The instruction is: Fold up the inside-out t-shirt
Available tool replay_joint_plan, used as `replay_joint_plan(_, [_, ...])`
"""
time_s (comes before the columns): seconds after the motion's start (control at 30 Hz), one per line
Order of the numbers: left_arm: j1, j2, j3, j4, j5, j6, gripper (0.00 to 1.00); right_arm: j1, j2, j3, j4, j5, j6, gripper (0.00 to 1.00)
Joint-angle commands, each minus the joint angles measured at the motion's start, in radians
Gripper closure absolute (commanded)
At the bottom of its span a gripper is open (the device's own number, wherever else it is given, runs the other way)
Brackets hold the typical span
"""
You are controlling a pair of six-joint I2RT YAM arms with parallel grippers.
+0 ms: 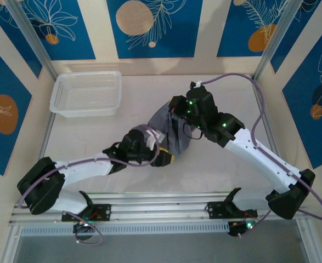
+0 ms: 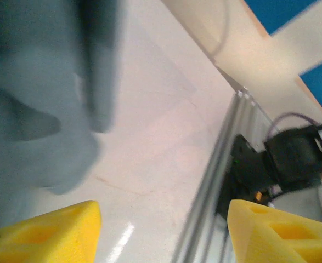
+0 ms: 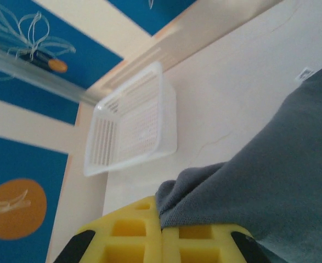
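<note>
The inside-out t-shirt (image 1: 170, 130) is a bunched slate-grey mass hanging at the middle of the table. My right gripper (image 1: 176, 114) sits at its upper end. In the right wrist view the yellow fingers (image 3: 133, 235) are pressed together, shut on a fold of the grey cloth (image 3: 270, 181), which drapes away to the right. My left gripper (image 1: 166, 158) is at the shirt's lower edge. Its yellow fingers (image 2: 51, 233) stand wide apart with only bare table between them. The blurred grey shirt (image 2: 34, 98) hangs just beyond that left finger.
A white mesh-sided basket (image 1: 86, 93) stands at the back left of the table, also seen as the basket (image 3: 136, 123) in the right wrist view. An aluminium rail (image 1: 161, 211) runs along the near edge, close to the left gripper as the rail (image 2: 215, 181).
</note>
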Motion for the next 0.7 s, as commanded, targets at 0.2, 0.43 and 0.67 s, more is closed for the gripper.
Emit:
replay_joint_plan(0.2, [-0.082, 0.121, 0.160, -0.096, -0.391, -0.118, 0.11, 0.053, -0.019, 0.071, 0.001, 0.223, 0.058, 1.00])
replay_joint_plan(0.43, [-0.029, 0.359, 0.287, -0.036, -0.365, -0.146, 0.21, 0.056, -0.025, 0.070, -0.021, 0.242, 0.067, 1.00])
replay_joint_plan(0.67, [0.004, 0.231, 0.250, -0.128, -0.441, -0.145, 0.90, -0.053, -0.041, 0.078, -0.162, 0.241, 0.081, 1.00])
